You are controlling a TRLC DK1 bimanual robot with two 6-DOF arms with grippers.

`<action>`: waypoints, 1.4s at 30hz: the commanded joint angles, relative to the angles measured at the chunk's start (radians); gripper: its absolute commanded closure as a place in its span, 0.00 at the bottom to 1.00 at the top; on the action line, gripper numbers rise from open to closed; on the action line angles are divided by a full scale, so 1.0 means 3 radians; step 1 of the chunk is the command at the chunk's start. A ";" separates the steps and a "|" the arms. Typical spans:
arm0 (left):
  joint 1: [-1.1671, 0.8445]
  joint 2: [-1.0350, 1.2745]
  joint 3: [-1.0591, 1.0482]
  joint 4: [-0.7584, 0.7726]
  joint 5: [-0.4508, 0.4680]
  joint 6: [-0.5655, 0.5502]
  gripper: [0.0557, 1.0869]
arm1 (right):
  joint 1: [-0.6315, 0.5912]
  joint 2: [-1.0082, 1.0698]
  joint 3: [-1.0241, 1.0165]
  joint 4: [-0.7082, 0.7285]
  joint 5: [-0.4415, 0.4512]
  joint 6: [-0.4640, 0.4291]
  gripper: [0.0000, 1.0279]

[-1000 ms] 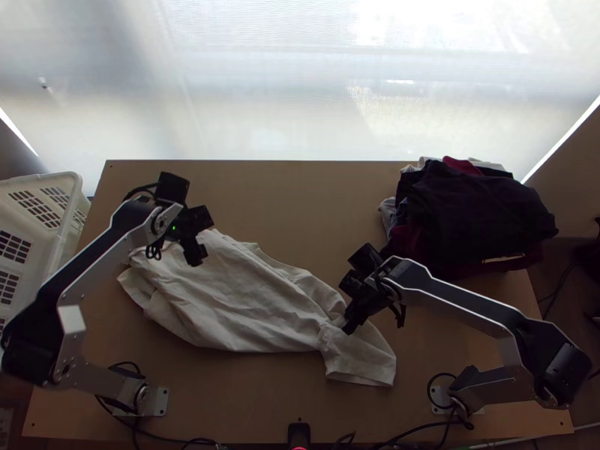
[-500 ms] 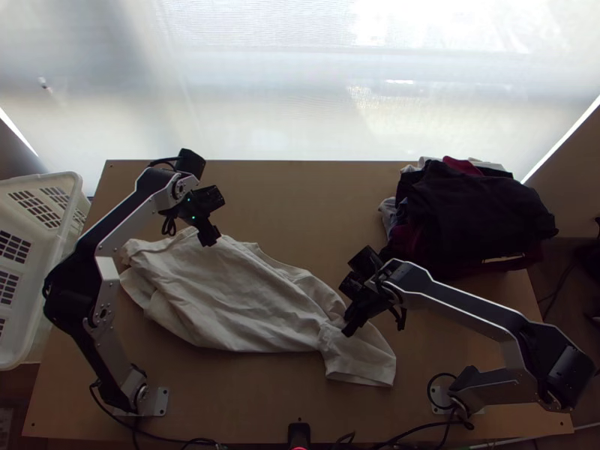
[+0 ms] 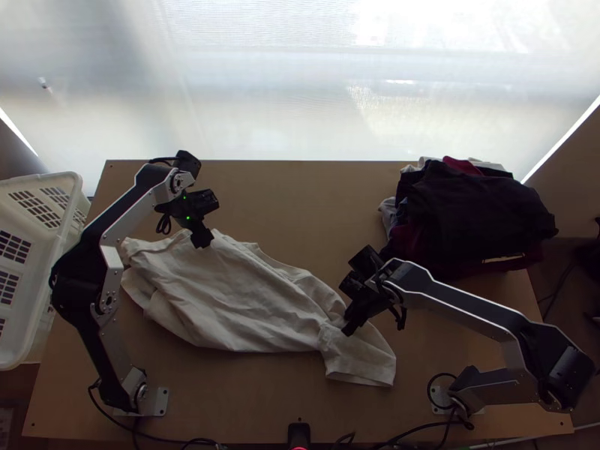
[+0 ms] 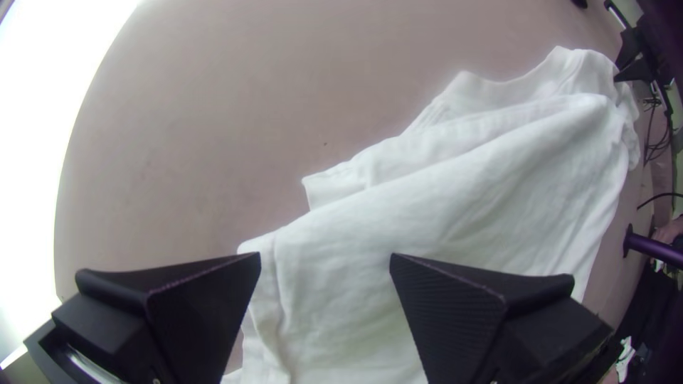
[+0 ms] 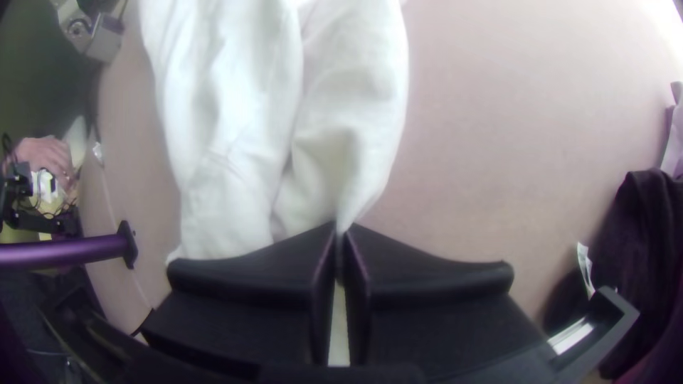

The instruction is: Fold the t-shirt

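The white t-shirt (image 3: 240,300) lies bunched lengthwise and wrinkled across the table's left and middle. My left gripper (image 3: 202,241) is over its upper left part in the top view. In the left wrist view, my left gripper (image 4: 325,259) is open, its fingers wide apart with the shirt (image 4: 441,206) beyond them. My right gripper (image 3: 348,328) is at the shirt's right part, near a flap that extends toward the near edge. In the right wrist view, my right gripper (image 5: 339,231) is shut on a pinch of the shirt (image 5: 235,142).
A pile of dark and red clothes (image 3: 472,217) sits at the table's far right. A white plastic basket (image 3: 75,195) stands off the left edge. Bare tabletop (image 3: 300,202) lies beyond the shirt. A hand (image 5: 50,156) is off the table in the right wrist view.
My left gripper has moved slightly right and toward the far side over the last second, then back a little to the left. The right arm and the shirt look nearly the same.
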 commanded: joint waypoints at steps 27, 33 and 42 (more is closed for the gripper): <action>0.0280 -0.0298 0.0529 -0.0638 0.0222 -0.0122 0.96 | -0.0050 0.0035 0.0084 0.0002 0.0004 0.0001 0.97; 0.0321 -0.0712 0.0779 -0.1007 0.0232 -0.0189 0.96 | -0.0239 0.0010 0.0125 0.0002 0.0004 -0.0004 0.97; 0.0546 -0.1740 0.0927 -0.1226 0.0278 -0.0337 0.96 | -0.0776 -0.0445 0.0667 -0.0387 -0.0001 -0.0076 0.97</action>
